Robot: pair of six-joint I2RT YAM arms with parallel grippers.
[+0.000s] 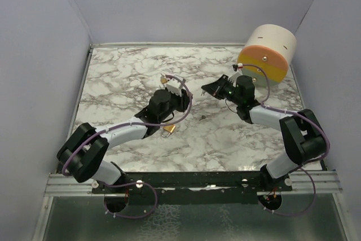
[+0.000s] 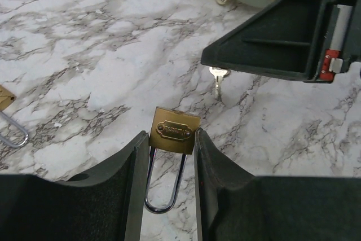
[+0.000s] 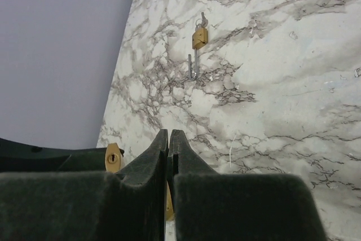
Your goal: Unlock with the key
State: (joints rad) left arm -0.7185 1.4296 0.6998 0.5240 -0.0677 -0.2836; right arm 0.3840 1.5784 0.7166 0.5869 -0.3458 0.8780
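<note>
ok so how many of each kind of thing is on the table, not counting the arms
brass padlock: 3, this one in the left pincer, one with a key in it, one beside the left arm
key: 2, that one and one by the right pincer
cream cylinder, orange and yellow face: 1
total: 6, blurred small bits left out

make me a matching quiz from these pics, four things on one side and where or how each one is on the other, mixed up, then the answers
Things:
1. small brass padlock with silver shackle
2. right end effector
3. cream cylinder with orange and yellow face
4. loose brass padlock

Places or states:
A. far right corner of the white marble tabletop
B. on the marble beside the left arm
C. fingers shut together
D. between the fingers of the left end effector

Pairs: 1-D, 2-C, 3-A, 4-B
</note>
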